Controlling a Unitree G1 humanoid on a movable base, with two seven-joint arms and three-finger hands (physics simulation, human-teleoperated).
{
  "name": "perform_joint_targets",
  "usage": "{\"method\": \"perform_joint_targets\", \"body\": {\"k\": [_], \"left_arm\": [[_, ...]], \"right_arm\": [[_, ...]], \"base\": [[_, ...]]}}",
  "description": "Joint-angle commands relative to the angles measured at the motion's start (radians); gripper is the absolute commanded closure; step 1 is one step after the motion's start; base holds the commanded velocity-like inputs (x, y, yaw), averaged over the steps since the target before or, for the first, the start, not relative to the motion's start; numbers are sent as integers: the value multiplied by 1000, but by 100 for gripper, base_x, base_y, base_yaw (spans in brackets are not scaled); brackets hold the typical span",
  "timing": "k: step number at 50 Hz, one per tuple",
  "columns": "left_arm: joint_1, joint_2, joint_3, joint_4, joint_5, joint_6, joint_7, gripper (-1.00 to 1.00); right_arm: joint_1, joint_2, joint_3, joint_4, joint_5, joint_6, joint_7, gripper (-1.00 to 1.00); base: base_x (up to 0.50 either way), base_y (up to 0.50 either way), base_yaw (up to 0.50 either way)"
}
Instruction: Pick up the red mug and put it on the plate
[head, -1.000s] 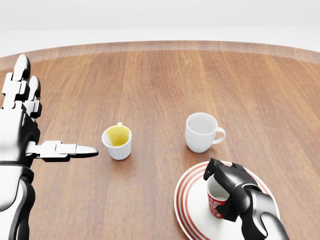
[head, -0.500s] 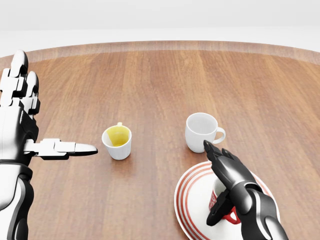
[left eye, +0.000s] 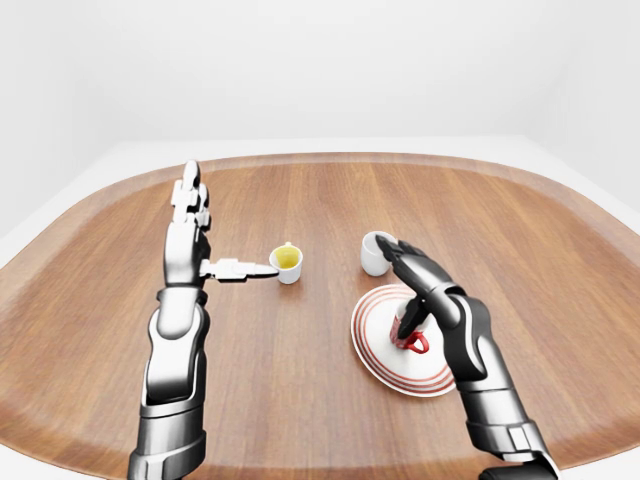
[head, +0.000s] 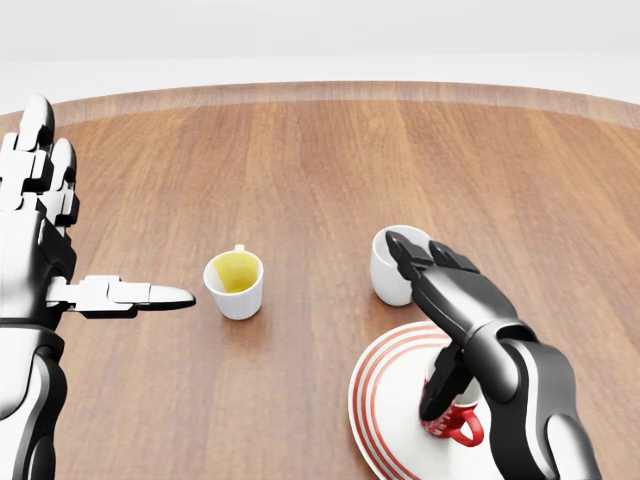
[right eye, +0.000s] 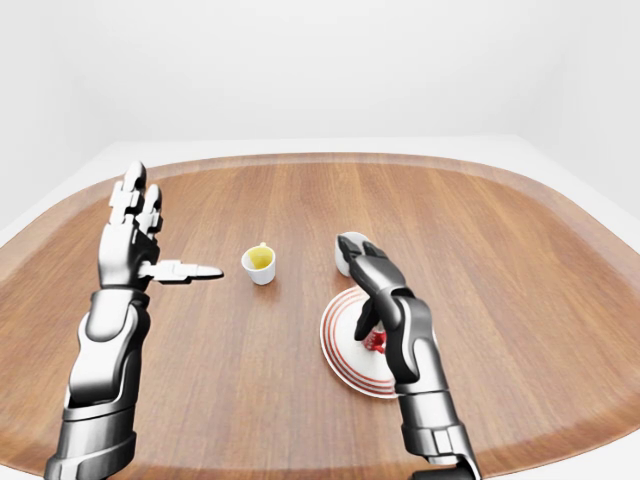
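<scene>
Evidently the red mug (head: 452, 418) stands on the plate (head: 385, 400), lower right, the right robot hand (head: 440, 290) open above it; placement appears complete.

A rounded wooden table (left eye: 300, 380) carries a yellow-lined white cup (head: 235, 283), a white mug (head: 392, 270) and a red-striped plate (head: 385, 405).

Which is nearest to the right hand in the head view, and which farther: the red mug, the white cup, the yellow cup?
From the right hand:
1. Red mug: on the plate, under the hand, thumb touching or nearly so.
2. White cup: beyond the plate, behind the fingertips; almost as near in the picture.
3. Yellow cup: clearly farthest, toward the left.
</scene>
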Motion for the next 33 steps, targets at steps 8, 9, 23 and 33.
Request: {"method": "perform_joint_targets", "body": {"k": [8, 9, 23, 33], "left_arm": [[5, 2, 5, -9, -4, 0, -2, -100], [5, 2, 6, -10, -4, 0, -2, -100], [6, 5, 10, -53, -5, 0, -6, -100], [8, 8, 16, -95, -5, 0, -11, -100]], "right_arm": [[-64, 8, -30, -272, -113, 0, 164, -100], [-67, 8, -31, -280, -113, 0, 164, -100], [-158, -6, -51, -396, -87, 0, 164, -100], [-214, -26, -66, -445, -43, 0, 164, -100]], "base": [[0, 0, 0], [0, 0, 0], [0, 0, 0], [0, 0, 0]]}}
